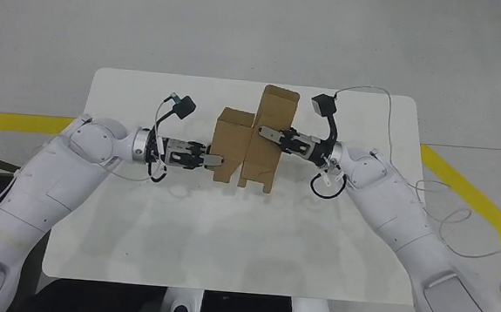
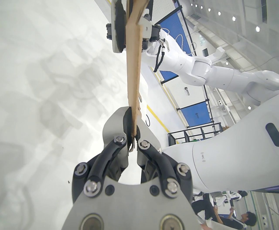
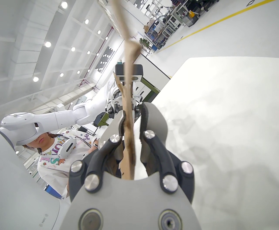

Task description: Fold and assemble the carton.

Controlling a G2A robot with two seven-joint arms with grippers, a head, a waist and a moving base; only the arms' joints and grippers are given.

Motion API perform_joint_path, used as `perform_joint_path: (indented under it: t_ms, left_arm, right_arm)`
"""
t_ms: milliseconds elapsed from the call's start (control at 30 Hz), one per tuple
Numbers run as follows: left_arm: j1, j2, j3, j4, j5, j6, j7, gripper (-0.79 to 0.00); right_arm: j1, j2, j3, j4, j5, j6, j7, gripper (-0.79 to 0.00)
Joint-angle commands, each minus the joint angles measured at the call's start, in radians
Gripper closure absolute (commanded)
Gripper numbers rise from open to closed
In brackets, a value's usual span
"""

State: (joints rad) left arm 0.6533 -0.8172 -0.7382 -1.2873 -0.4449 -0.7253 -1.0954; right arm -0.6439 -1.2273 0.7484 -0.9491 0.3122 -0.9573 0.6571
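floor (image 1: 50,20): pale grey, glossy, all round the table | table (image 1: 140,236): white, rounded corners | yellow line (image 1: 17,122): runs along the floor to the table's left and right | ceiling (image 3: 26,26): high, white, gridded, with rows of round lights (image 3: 48,44) | room behind: blue panels (image 2: 194,111) in black frames, shelving racks (image 3: 165,17) farther off

Left claw (image 2: 133,122) tight on the edge-on carton (image 2: 133,65)
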Motion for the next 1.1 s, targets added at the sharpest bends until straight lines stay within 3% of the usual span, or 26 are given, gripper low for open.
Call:
perform_joint_path:
  t_ms: [0,267,467,733,1067]
  left_arm:
    - [-0.006,0.000,0.008,0.006,-0.036,0.056,-0.056,0.000]
    - [-0.064,0.002,0.019,0.033,-0.121,0.199,-0.199,0.000]
    - [-0.101,0.007,0.068,-0.023,-0.133,0.303,-0.303,0.000]
    - [-0.140,0.029,0.129,-0.028,-0.131,0.345,-0.345,0.000]
    - [-0.190,0.046,0.216,-0.059,-0.166,0.358,-0.359,0.000]
  right_arm:
    - [-0.002,0.004,0.009,0.000,-0.002,0.004,0.020,-0.785]
    - [-0.023,0.055,0.090,-0.042,0.015,0.050,0.206,-0.785]
    - [-0.083,0.104,0.174,-0.117,0.043,0.126,0.332,-0.785]
    - [-0.175,0.150,0.237,-0.226,0.066,0.226,0.432,-0.785]
    - [-0.199,0.156,0.206,-0.242,0.086,0.252,0.458,-0.785]
